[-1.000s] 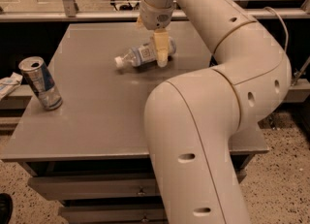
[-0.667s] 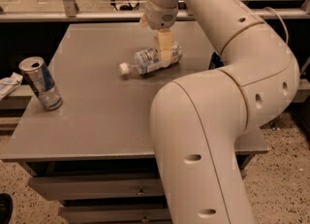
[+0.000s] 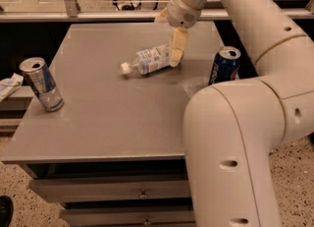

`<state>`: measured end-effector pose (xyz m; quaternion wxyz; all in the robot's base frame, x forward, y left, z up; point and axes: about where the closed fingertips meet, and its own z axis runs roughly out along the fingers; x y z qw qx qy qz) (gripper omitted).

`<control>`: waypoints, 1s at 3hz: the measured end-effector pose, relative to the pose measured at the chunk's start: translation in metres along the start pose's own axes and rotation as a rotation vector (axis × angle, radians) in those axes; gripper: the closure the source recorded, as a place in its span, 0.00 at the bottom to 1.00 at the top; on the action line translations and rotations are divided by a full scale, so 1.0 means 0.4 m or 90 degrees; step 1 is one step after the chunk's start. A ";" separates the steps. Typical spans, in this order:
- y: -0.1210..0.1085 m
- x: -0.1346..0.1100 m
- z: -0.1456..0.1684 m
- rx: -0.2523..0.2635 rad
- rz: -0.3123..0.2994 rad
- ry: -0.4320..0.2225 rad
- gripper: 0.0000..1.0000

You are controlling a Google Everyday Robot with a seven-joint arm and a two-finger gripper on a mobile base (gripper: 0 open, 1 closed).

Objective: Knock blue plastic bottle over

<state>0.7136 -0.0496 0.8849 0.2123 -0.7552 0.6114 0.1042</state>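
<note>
Camera view: blue plastic bottle (image 3: 147, 60) lies on its side; gripper (image 3: 175, 62) at its base.

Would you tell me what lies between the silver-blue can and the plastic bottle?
Nothing: the camera view shows bare table between the silver-blue can and the blue plastic bottle, which lies on its side. The hand sits at the bottle's bottom end.

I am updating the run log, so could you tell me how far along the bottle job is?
Done: the blue plastic bottle lies on its side on the table, cap toward the left. In hand: the gripper is right beside its base end. Left: probably only backing the arm away. The Pepsi can and silver can stand upright.
</note>
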 end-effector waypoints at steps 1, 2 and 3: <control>-0.012 0.057 -0.087 0.079 0.107 -0.090 0.00; -0.031 0.143 -0.187 0.169 0.201 -0.130 0.00; -0.047 0.227 -0.282 0.262 0.290 -0.174 0.00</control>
